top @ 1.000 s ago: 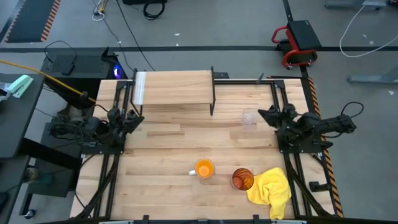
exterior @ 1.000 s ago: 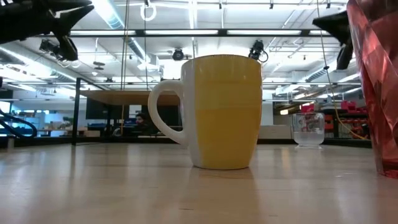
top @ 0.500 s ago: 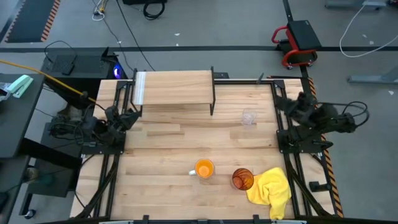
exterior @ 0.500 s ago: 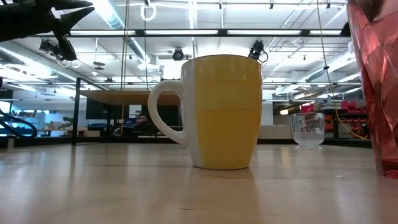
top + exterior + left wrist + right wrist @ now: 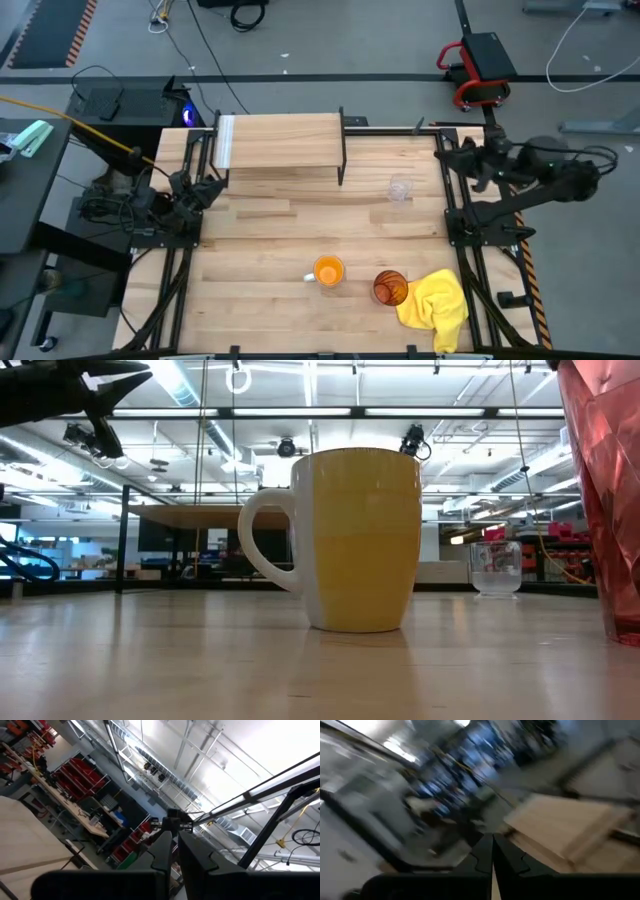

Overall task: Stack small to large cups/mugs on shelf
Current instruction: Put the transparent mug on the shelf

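A small clear glass cup (image 5: pixel 400 188) (image 5: pixel 496 567) stands on the table, right of the shelf. The orange mug (image 5: pixel 328 271) (image 5: pixel 355 540) and the amber tumbler (image 5: pixel 390 288) (image 5: pixel 605 500) stand on their bases near the front edge. The light-wood shelf (image 5: pixel 280 142) stands on black legs at the far middle, with nothing on it. My left gripper (image 5: pixel 213 186) (image 5: pixel 175 826) hovers shut by the table's left edge and tips upward. My right gripper (image 5: pixel 447 155) (image 5: pixel 492 840) is shut, raised high over the far right side and holds nothing.
A crumpled yellow cloth (image 5: pixel 437 305) lies at the near right, against the tumbler. Black frame rails (image 5: pixel 455 230) run along both side edges of the table. Beyond the table the low view shows a workshop room.
My right gripper has risen well above the table, out of the low view's top. In the high view it has drawn toward the far right corner, and it stays shut. My left gripper has turned a little in place. The cups have not moved.
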Tool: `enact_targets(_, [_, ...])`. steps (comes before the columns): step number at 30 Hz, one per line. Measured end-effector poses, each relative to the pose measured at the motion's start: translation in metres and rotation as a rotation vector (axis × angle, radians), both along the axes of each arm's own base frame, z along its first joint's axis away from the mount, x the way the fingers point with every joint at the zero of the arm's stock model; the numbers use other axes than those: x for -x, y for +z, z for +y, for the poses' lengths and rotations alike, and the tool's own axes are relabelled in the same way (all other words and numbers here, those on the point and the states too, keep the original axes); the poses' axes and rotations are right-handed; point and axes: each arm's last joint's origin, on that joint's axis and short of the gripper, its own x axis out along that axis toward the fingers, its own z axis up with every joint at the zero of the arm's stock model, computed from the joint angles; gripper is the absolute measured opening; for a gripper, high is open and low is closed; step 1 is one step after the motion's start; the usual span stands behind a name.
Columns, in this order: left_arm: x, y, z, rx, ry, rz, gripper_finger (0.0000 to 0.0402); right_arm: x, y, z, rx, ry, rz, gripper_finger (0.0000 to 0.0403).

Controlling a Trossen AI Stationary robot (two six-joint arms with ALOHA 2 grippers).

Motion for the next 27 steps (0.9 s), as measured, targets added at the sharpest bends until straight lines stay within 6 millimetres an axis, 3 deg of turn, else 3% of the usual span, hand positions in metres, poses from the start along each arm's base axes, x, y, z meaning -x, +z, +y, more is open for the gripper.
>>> enact_targets(5, [-0.001,-0.002,0.000,-0.004,0.000,0.020,0.0036,-0.005,0.011,-0.002,-0.127,-0.186,0.355,0.0018])
enact_targets(11, [-0.002,-0.004,-0.001,-0.011,0.000,0.049,0.0033,-0.009,-0.011,-0.001,-0.270,-0.407,0.774,0.0018])
enact_targets(16, [-0.004,-0.007,-0.001,-0.011,-0.004,0.080,0.0042,-0.027,-0.030,0.001,-0.350,-0.404,0.830,0.0018])
enact_targets(22, [-0.004,-0.008,-0.001,-0.011,-0.010,0.093,0.0050,-0.042,-0.068,-0.006,-0.441,-0.412,0.954,0.0023])
enact_targets(27, [-0.005,-0.009,-0.001,-0.012,-0.011,0.101,0.0058,-0.068,-0.097,-0.022,-0.461,-0.316,0.902,0.0048])
